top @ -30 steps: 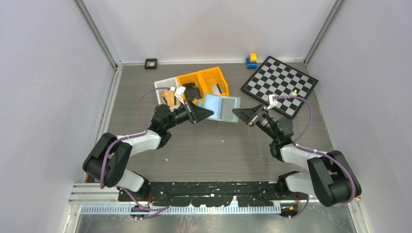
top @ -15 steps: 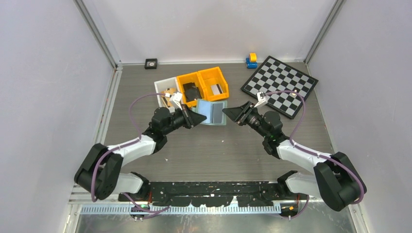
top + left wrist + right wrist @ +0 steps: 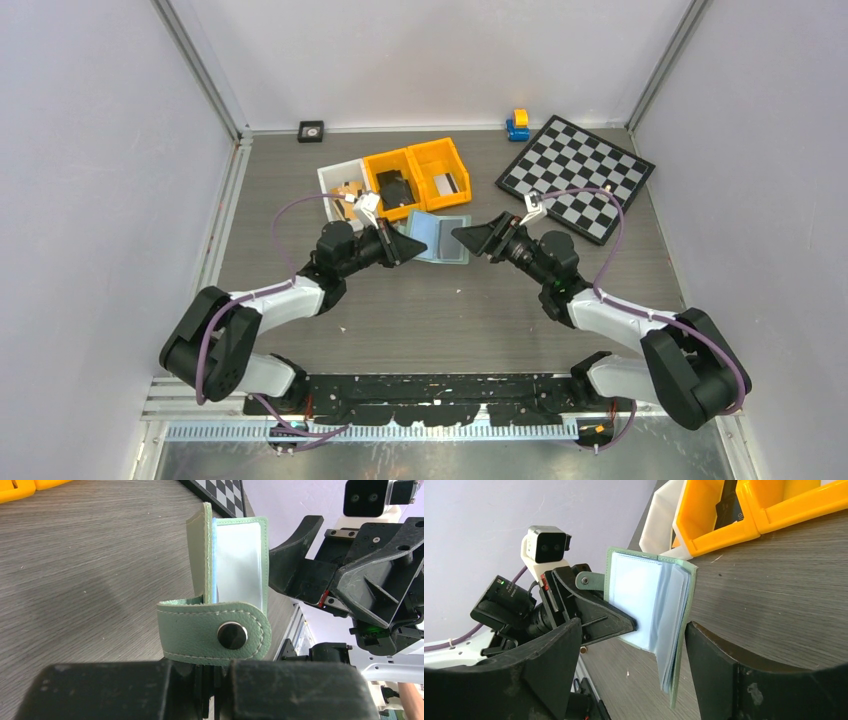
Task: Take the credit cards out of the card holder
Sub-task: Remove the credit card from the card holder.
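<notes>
The pale sage-green card holder [image 3: 441, 237] hangs above the table's middle, half unfolded, its clear light-blue sleeves [image 3: 639, 595] fanned out. My left gripper [image 3: 405, 243] is shut on the cover by its snap strap [image 3: 215, 635], jaws pressed together at the left wrist view's bottom edge [image 3: 215, 680]. My right gripper [image 3: 470, 238] faces it from the right, open wide. The holder's free edge [image 3: 674, 680] hangs between its fingers, close to the right one [image 3: 719, 675] and apart from the left one [image 3: 549, 670]. No credit cards can be made out inside the sleeves.
Behind the holder stand a white bin [image 3: 335, 175] and two orange bins [image 3: 440, 150], with a dark item and a striped grey card inside them. A black-and-white checkerboard [image 3: 577, 177] lies back right, with a blue-and-yellow toy [image 3: 518, 124] beside it. A small black square [image 3: 311, 130] sits at the back wall.
My right gripper has opened wide and moved left towards the holder. The holder, spread flat a second ago, has folded in narrower. The left gripper keeps its hold.
</notes>
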